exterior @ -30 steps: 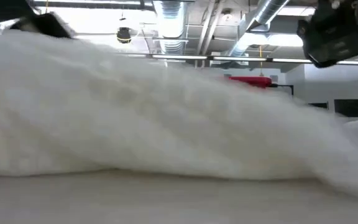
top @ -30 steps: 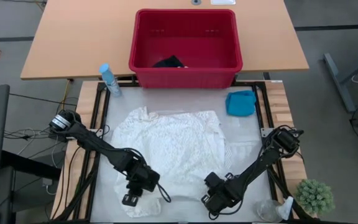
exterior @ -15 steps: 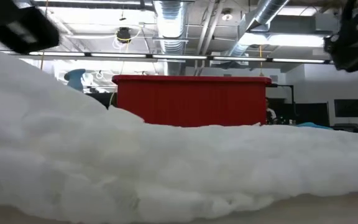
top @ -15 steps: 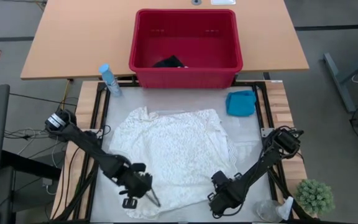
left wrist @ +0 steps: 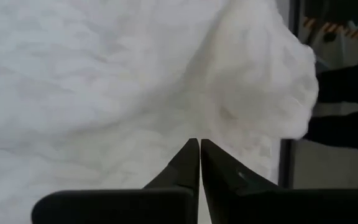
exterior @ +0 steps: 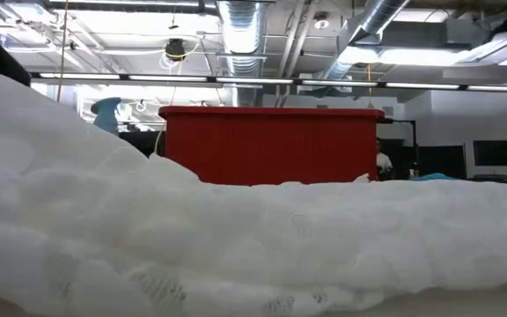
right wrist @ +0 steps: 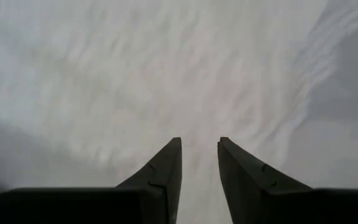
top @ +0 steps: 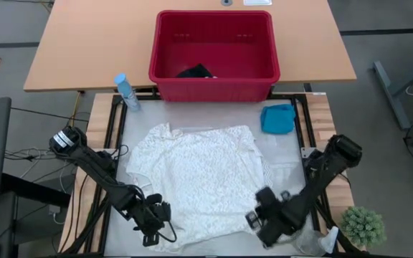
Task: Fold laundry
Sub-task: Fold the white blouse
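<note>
The cream-white lacy cloth (top: 192,179) lies spread flat on the table's middle and fills the foreground of the low view (exterior: 236,246). My left gripper (top: 153,228) is shut at the cloth's near-left corner, its tips (left wrist: 199,142) down at the cloth. My right gripper (top: 264,221) hovers open above the cloth's near-right corner (right wrist: 199,142) with nothing between its fingers. The turquoise garment (top: 277,118) lies bunched at the table's far right. The dark garment (top: 194,72) lies in the red basket (top: 167,43). My left gripper comes slanting down at the cloth's near-left corner (left wrist: 247,118), where a soft fold bulges just past its tips. The fingertips are closed together and nothing shows between them. Whether they pinch a layer or only rest against the cloth, I cannot tell.
The red basket stands beyond the table's far edge on a wooden desk. A blue spray bottle (top: 126,92) stands at the far left corner. A small green plant (top: 363,226) and a clear bottle (top: 321,242) stand at the near right corner.
My left gripper has gone down over the near-left corner, rolling as it went, and has shut. My right gripper has risen from the near edge and drifted right. The cloth's near part, heaped high before the low camera, has sunk and spread flatter.
</note>
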`<state>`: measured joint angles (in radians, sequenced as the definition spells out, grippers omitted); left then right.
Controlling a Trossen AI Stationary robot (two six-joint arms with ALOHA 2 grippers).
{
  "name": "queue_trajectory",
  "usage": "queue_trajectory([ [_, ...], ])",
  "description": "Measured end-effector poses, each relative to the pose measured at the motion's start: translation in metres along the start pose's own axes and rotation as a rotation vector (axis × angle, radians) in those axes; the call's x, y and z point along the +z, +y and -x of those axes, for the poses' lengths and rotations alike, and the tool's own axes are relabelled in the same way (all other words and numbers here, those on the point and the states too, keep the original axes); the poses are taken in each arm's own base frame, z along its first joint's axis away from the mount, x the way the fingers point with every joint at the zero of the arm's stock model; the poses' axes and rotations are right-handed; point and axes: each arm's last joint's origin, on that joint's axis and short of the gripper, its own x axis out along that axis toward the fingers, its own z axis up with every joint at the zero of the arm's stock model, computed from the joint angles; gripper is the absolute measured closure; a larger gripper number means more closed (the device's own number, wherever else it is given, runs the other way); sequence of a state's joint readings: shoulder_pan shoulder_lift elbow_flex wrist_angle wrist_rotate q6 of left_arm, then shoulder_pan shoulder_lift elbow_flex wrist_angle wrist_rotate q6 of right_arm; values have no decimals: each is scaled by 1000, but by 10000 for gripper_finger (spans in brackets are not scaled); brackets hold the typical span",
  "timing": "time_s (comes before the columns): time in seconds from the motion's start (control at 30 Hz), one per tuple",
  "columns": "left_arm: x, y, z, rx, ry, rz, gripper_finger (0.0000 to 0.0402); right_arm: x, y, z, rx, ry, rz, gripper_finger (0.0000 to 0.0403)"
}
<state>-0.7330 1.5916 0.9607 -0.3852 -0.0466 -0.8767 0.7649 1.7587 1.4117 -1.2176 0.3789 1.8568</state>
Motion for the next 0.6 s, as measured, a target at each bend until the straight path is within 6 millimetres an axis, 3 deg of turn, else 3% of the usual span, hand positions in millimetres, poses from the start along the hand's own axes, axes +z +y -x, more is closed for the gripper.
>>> queue_trajectory([
  [0.13,-3,4,1,37,27,-2,398,54,-4,-13,-136,-104,78,305],
  [0.23,-8,5,2,68,58,-12,398,100,-2,-31,-188,-90,237,324],
  [0.43,-20,10,4,166,132,-44,397,186,-8,-69,-123,-27,400,385],
  [0.6,-28,8,5,204,134,-51,397,213,-27,-97,-93,38,399,378],
])
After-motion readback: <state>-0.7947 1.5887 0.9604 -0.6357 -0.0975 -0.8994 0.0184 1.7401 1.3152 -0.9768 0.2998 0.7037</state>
